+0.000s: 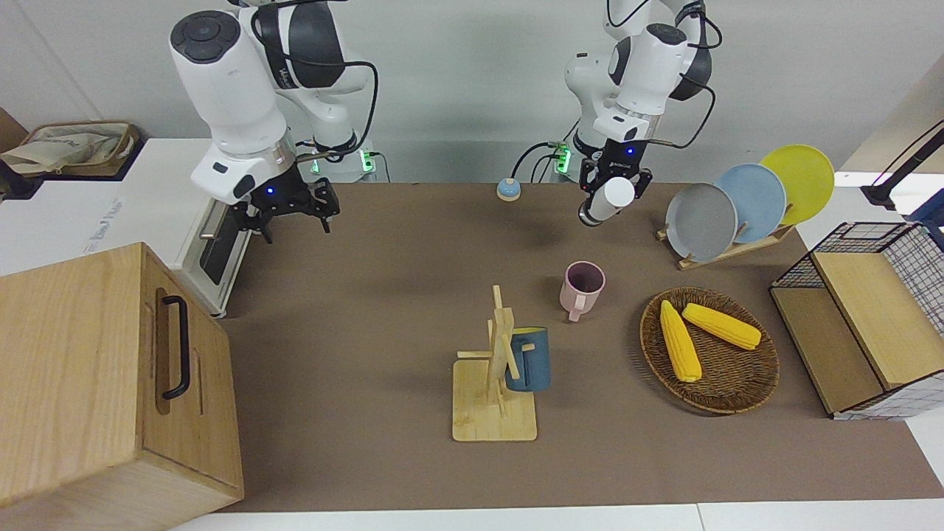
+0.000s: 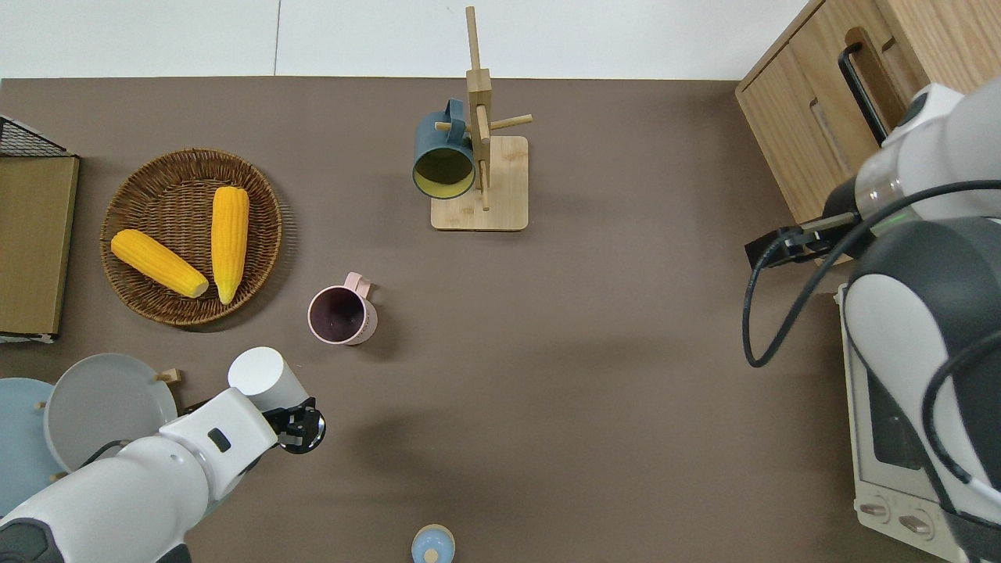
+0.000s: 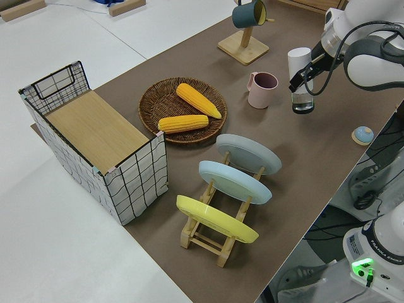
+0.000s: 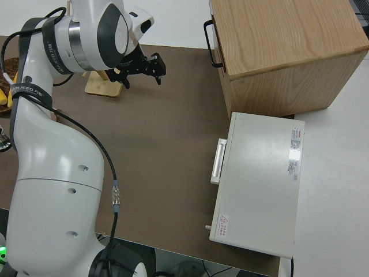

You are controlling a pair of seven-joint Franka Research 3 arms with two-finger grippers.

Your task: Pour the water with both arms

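My left gripper (image 1: 616, 179) is shut on a white cylindrical bottle (image 1: 606, 203) with a clear lower end, held tilted in the air. In the overhead view the bottle (image 2: 266, 377) is over the brown mat, between the plate rack and the pink mug (image 2: 340, 315). The mug (image 1: 582, 286) stands upright and looks empty. In the left side view the bottle (image 3: 300, 63) hangs beside the mug (image 3: 262, 88). My right gripper (image 1: 295, 220) is open with nothing between its fingers. It hovers over the mat beside the white oven (image 1: 210, 243) and shows again in the right side view (image 4: 143, 74).
A wooden mug tree (image 1: 495, 369) carries a blue mug (image 1: 528, 359). A wicker basket (image 1: 737, 391) holds two corn cobs. A rack holds three plates (image 1: 700, 221). A wire crate (image 1: 870, 324), a wooden cabinet (image 1: 88, 369) and a small blue bell (image 1: 508, 189) also stand here.
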